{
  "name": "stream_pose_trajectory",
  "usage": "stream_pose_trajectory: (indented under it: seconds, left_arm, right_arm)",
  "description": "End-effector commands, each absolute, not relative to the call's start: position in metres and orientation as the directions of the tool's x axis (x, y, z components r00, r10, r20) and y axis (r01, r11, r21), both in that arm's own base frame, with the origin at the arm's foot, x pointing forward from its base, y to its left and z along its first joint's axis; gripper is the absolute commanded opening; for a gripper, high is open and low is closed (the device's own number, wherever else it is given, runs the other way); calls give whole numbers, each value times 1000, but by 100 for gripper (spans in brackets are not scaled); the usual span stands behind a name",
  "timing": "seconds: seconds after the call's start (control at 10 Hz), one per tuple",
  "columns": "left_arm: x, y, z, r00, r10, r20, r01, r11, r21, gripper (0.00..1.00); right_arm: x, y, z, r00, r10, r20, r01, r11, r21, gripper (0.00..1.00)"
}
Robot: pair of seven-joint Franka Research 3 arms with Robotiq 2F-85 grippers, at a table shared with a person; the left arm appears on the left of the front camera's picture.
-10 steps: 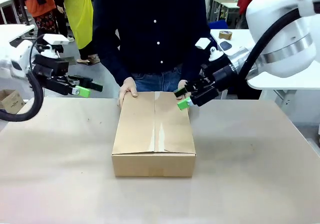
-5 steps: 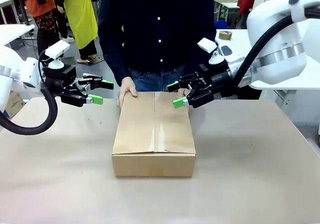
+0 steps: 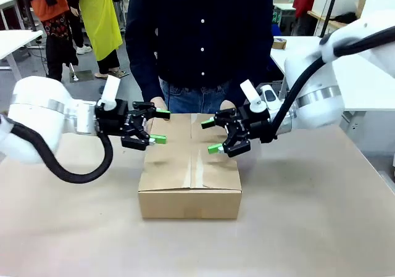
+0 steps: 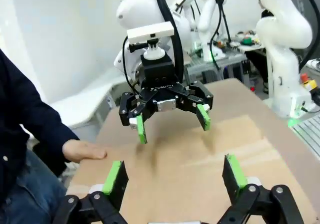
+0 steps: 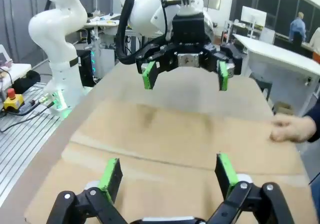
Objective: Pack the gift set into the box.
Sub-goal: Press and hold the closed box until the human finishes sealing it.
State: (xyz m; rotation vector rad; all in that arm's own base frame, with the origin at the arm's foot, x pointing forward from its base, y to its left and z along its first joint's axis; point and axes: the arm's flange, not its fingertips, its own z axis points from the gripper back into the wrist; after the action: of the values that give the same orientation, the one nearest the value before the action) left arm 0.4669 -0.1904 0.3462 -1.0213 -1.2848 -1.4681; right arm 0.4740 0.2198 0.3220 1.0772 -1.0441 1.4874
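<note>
Faintly, on the body behind the right gripper's jaws, white lettering shows in the left wrist view and seems to read "ROBOTIQ", though it is blurred.

From the left in the front view, the left gripper [image 3: 161, 126] holds its jaws apart, tips pointing right, above the left part of the box [image 3: 188, 178]. Just beyond those jaws, the person's right hand [image 3: 158, 102] is partly hidden; the right wrist view shows its fingers more plainly, on the box's far edge.

The box sits on the table [image 3: 296, 209] below and between the two pairs of jaws, top flaps down, their seam running between the grippers, with pale torn strips [image 3: 199, 169] along it. Its near edge lies well on the robot's side of all the tips, and table surface spreads out to either side.

To the right, the right gripper [image 3: 212, 136] points left, jaws also apart, facing the left pair across a gap. Beyond its jaws is the person's left hand [image 3: 227, 105], clearer in the left wrist view, touching the box's far edge.
</note>
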Motion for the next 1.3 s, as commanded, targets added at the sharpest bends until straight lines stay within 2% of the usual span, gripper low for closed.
stream_pose_trajectory:
  seconds: [0.0, 0.2, 0.4, 0.6, 0.8, 0.9, 1.2]
  left_arm:
    - [475, -200, 320, -218, -196, 956, 975, -3, 222, 100]
    - [482, -204, 304, -106, -327, 939, 992, 36, 124, 100]
    - [482, -205, 300, -105, -410, 906, 990, 43, 134, 100]
    - [481, -203, 305, -116, -408, 906, 987, 52, 150, 100]
    - [480, -201, 307, -112, -412, 904, 989, 41, 141, 100]
    - [482, -203, 310, -112, -369, 923, 988, 56, 142, 100]
    - [482, -203, 310, -112, -369, 923, 988, 56, 142, 100]
  right_arm:
    - [484, 223, 321, -80, 229, 970, -992, -111, -55, 100]
    - [485, 223, 314, -69, 258, 964, -994, -94, -46, 100]
    - [487, 223, 301, -36, 327, 944, -998, -60, -17, 100]
    - [491, 219, 293, 35, 427, 903, -998, -39, 57, 100]
    - [495, 218, 296, 29, 426, 904, -998, -35, 49, 100]
    - [487, 216, 298, 22, 360, 933, -998, -44, 41, 100]
    - [487, 216, 298, 22, 360, 933, -998, -44, 41, 100]
